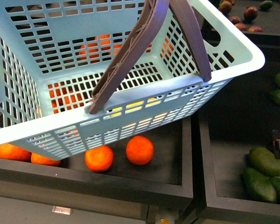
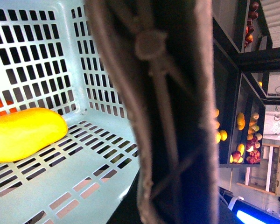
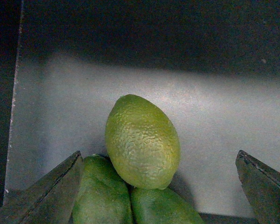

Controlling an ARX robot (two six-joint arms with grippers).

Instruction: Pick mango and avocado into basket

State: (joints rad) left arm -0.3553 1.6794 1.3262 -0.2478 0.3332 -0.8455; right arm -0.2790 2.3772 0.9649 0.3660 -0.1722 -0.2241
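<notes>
The mango [image 2: 25, 133] lies on the floor of the basket [image 1: 37, 126], which hangs tilted above oranges [image 1: 140, 150]. The right gripper [image 3: 158, 151] has its fingers [image 3: 42, 191] spread wide on either side of an avocado [image 3: 142, 140] resting on two others. A blurred handle [image 2: 154, 116] fills the left wrist view, so I cannot tell how the left gripper's fingers stand.

The mango [image 2: 23, 133] lies in the basket [image 2: 107, 123], by perhaps its handle [image 2: 161, 116].
</notes>
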